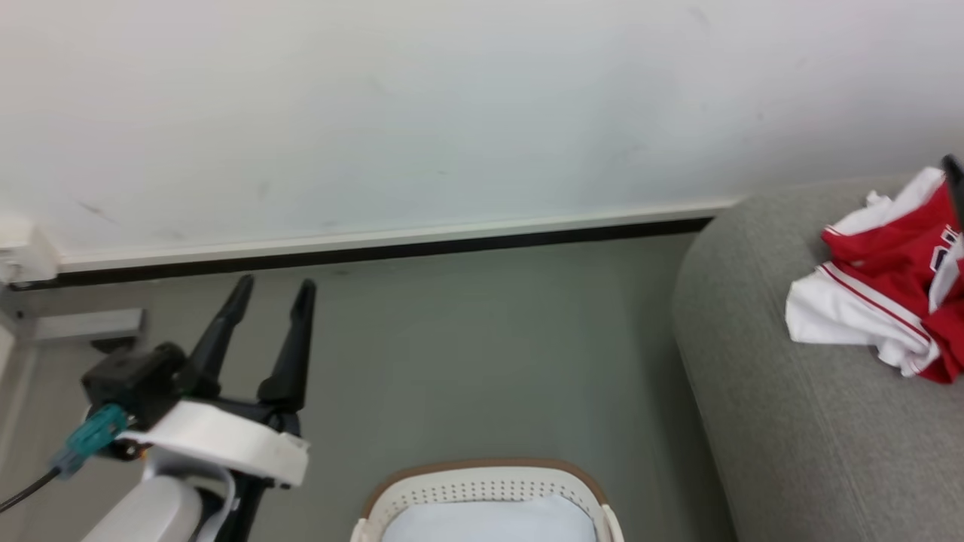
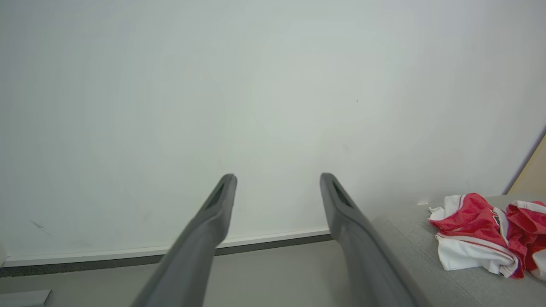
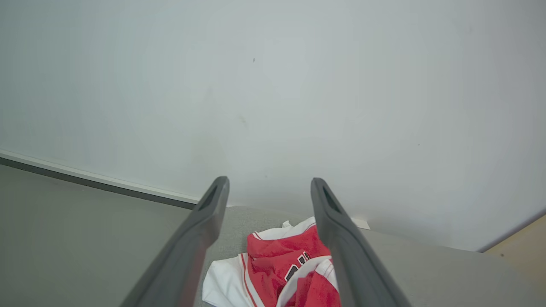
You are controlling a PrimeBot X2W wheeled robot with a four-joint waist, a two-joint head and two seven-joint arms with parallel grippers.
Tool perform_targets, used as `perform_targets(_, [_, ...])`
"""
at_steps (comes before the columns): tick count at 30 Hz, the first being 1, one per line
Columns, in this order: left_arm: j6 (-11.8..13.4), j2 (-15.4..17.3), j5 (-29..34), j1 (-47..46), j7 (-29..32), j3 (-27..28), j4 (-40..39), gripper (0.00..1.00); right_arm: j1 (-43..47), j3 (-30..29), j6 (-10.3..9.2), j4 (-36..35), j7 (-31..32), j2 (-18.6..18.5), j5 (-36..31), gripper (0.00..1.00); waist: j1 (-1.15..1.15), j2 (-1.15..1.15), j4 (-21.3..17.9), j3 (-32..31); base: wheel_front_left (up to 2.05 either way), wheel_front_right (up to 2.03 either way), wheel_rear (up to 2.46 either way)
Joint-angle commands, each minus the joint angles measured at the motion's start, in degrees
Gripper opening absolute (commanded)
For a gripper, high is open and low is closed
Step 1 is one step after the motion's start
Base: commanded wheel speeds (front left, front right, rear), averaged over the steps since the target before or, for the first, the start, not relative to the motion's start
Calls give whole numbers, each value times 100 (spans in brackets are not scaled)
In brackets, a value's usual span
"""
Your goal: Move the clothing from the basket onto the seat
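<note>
Clothing (image 1: 881,301) lies crumpled on the seat (image 1: 791,452), far right. The right gripper (image 3: 268,187) hangs just above it, fingers spread, pinching nothing, and it is clearly the nearer arm. The left gripper (image 1: 275,286), also spread, waits left of the basket (image 1: 482,468). The basket's near part is cut off, but it holds white cloth.

Head view: high, facing forward and down. wall (image 1: 452,113) across upper half, floor (image 1: 467,354) mid-frame, basket (image 1: 482,476) rim nearest, at bottom edge. seat (image 1: 783,421) at right edge, left gripper (image 1: 275,283) at lower left.
Left wrist view: low, looking along left gripper at wall. seat far off at lower right.
Right wrist view: looking along right gripper (image 3: 269,181) at wall, just above seat. clothing (image 3: 277,260) close, at bottom centre.
All 3 views share wall, skirting (image 1: 376,245), seat, clothing.
</note>
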Motion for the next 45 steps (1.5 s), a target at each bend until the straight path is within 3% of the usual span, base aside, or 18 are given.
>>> perform_targets(1, [49,45,70,213,-1,135,-12,100,233,5,-13,-88,-126,63,55,100,2,0,235,-210,0,0,0])
perform_targets(7, [166,7,164,847,-2,626,129,100,999,-323,-13,-374,-817,710,-86,100,2,0,480,-443,0,0,0])
perform_targets(12, [94,-183,296,1213,-2,960,276,100,1606,-454,-13,-648,-1444,1323,-393,100,2,0,519,-493,0,0,0])
perform_targets(15, [-22,-410,479,1420,-2,1175,326,100,2014,-434,-13,-759,-1957,1673,-565,100,2,0,513,-518,0,0,0])
perform_targets(19, [-462,-725,745,1685,-2,1415,344,100,2510,-430,-13,-675,-2702,2059,-719,100,2,0,503,-518,0,0,0])
perform_targets(23, [-667,-1014,1106,1886,-3,1668,536,100,2879,-406,-13,-474,-3267,2355,-794,100,2,0,455,-533,0,0,0])
perform_targets(33, [-1205,-1604,1844,2257,-2,2221,916,100,3175,-92,-14,232,-4023,2655,-960,100,2,0,308,-539,0,0,0])
perform_targets(45, [-1618,-2042,2388,2248,-2,2666,1129,100,2924,29,-14,655,-4204,2670,-578,100,2,0,285,-568,0,0,0])
